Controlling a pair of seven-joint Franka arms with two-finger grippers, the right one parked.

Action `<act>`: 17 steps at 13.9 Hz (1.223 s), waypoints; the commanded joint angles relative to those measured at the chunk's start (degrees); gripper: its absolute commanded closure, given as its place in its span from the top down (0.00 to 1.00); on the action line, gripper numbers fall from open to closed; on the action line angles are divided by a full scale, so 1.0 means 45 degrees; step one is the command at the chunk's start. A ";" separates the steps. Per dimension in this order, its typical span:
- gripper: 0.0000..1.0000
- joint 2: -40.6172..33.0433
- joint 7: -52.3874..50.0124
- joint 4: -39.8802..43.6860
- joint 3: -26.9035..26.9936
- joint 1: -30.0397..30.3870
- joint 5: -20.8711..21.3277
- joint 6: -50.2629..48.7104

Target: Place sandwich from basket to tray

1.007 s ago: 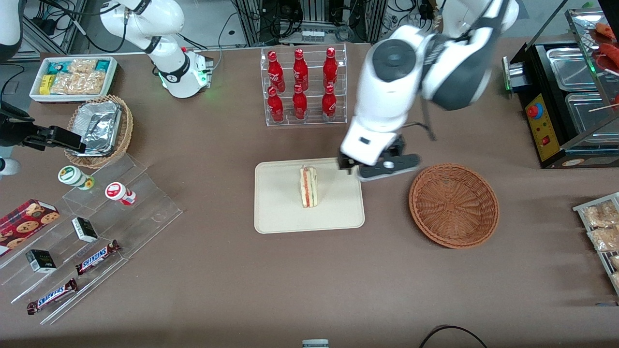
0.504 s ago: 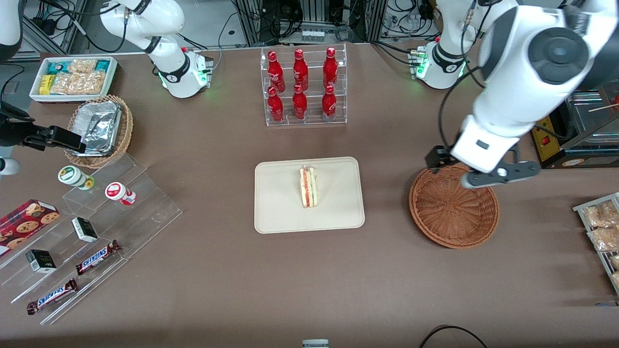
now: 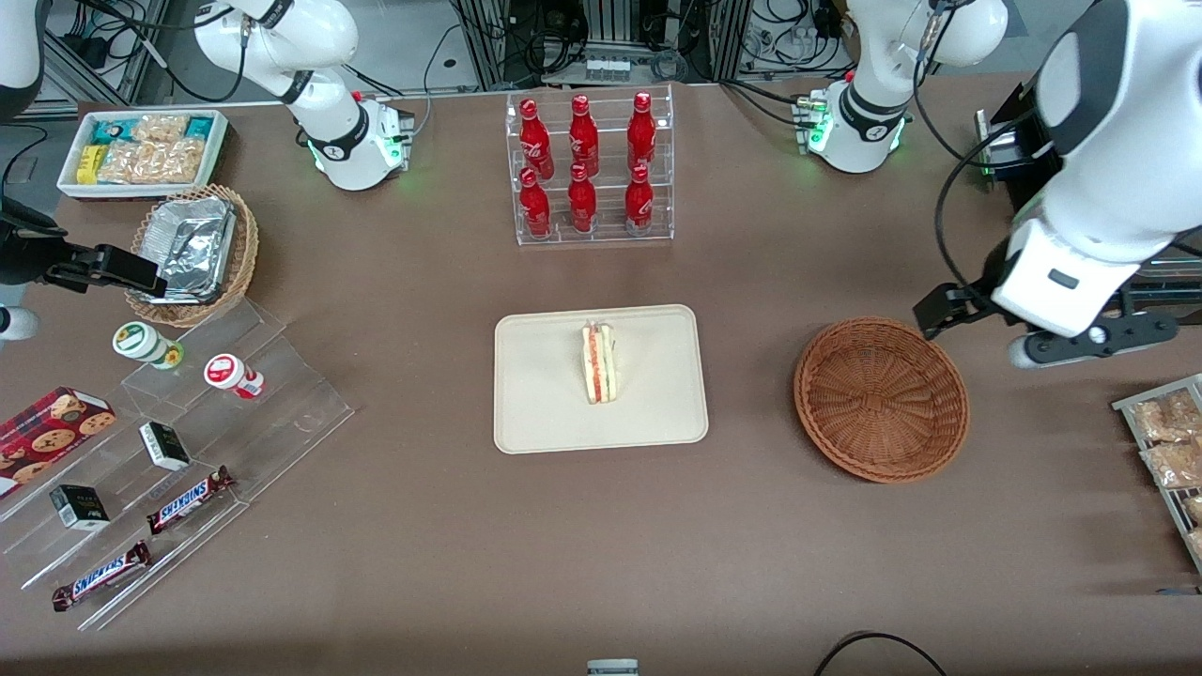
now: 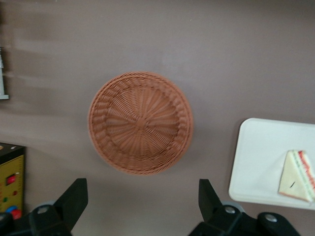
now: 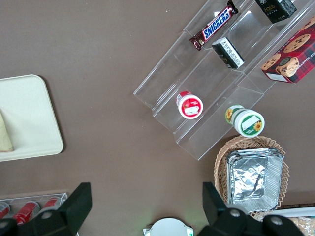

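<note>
The sandwich [image 3: 599,362] lies on the tray [image 3: 545,413], just below the middle of the front frame. Its long axis runs straight up and down the picture, with the red filling stripe along the cut edge that faces the frame's left. Seen from the wrist camera, the sandwich [image 4: 297,175] is a triangular wedge sitting close to the tray's [image 4: 258,162] rim; which way its tip points in the front view is hard to make out.

There is bare tray on both sides of the wedge, and more of it toward the frame's bottom edge than toward the top. Brown table [image 3: 601,545] surrounds the tray on all four sides.

The basket [image 3: 881,399] sits at right of centre, holding nothing, clearly apart from the tray. The gripper [image 3: 1050,329] hangs at the right edge of the frame, just past the basket's upper right rim, above the table. From the wrist view, the gripper [image 4: 141,201] has its fingers [image 4: 75,196] spread wide, gripping nothing.

Above the tray in the frame stands a clear rack of red bottles [image 3: 584,164], apart from it. A stepped clear display with candy bars [image 3: 188,498] fills the lower left. A lighter basket with foil trays [image 3: 192,249] and a white bin of snacks [image 3: 141,150] sit upper left. Nothing lies between tray and basket.
</note>
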 commanded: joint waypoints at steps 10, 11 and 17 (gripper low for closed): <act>0.99 -0.1818 0.0856 -0.1044 -1.0352 1.0048 0.0667 -0.0475; 0.99 -0.2032 0.1361 -0.1220 -1.0296 1.0051 0.0686 -0.0514; 0.99 -0.2522 0.2285 -0.1475 -0.9226 0.9410 0.0706 -0.0826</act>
